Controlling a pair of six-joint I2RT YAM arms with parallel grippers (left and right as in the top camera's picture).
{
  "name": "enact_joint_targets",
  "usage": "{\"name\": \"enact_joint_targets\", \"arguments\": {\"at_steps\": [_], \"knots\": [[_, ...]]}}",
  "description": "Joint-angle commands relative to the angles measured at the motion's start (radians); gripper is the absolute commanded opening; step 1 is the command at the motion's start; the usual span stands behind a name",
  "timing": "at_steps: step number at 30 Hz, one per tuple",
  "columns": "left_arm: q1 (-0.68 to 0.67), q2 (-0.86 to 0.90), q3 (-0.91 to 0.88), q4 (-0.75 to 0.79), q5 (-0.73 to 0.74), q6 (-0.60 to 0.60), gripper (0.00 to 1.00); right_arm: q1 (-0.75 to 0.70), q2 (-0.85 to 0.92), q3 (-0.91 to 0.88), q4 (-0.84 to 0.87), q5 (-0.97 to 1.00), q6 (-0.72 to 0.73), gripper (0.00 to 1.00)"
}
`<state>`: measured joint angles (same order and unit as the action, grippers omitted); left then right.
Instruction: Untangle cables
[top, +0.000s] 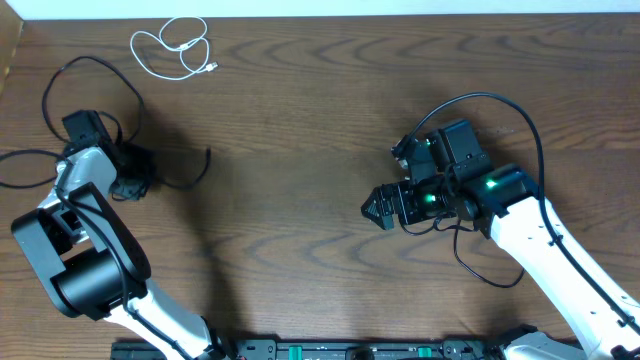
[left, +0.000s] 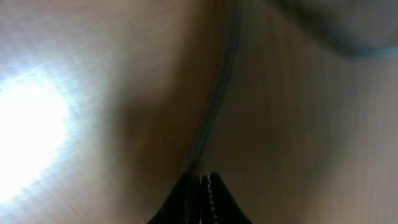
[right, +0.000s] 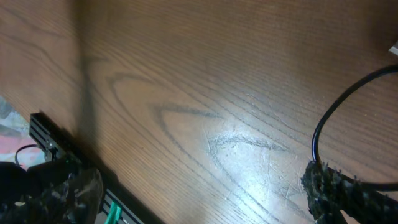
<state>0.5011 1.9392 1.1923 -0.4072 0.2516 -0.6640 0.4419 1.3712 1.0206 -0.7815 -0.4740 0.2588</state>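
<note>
Left claw (left: 201, 186) is clenched, its tips pinching a thin black cable (left: 216, 106) that runs up from them across the counter (top: 300, 120) at its left side. Right claw (top: 378, 210) gapes wide and empty, well apart. White cable (top: 172, 45) lies loosely coiled near the far edge.

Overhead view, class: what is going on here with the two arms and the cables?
The left end effector is shut on a thin black cable at the left side of the table. The white cable lies in loose loops at the far left corner, apart and untouched. The right end effector is open over bare wood and holds nothing.
</note>
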Motion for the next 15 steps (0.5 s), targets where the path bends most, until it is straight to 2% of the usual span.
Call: {"name": "enact_joint_targets", "arguments": {"at_steps": [1, 4, 7, 9, 12, 15], "knots": [[-0.008, 0.008, -0.006, 0.109, 0.168, -0.084, 0.07, 0.005, -0.010, 0.005, 0.000, -0.003, -0.013, 0.99], [-0.015, 0.008, -0.006, 0.164, 0.167, -0.177, 0.08, 0.005, -0.010, 0.005, 0.000, -0.003, -0.012, 0.99], [-0.019, 0.008, -0.006, 0.218, 0.164, -0.199, 0.08, 0.005, -0.010, 0.005, 0.000, -0.003, -0.012, 0.99], [-0.020, 0.008, -0.006, 0.235, 0.163, -0.193, 0.08, 0.005, -0.010, 0.005, 0.000, -0.003, -0.012, 0.99], [-0.014, 0.005, -0.003, 0.227, 0.141, -0.082, 0.08, 0.005, -0.010, 0.005, -0.001, -0.003, -0.012, 0.99], [0.019, -0.024, 0.021, 0.110, 0.039, -0.011, 0.30, 0.005, -0.010, 0.005, -0.005, -0.002, -0.013, 0.99]]}}
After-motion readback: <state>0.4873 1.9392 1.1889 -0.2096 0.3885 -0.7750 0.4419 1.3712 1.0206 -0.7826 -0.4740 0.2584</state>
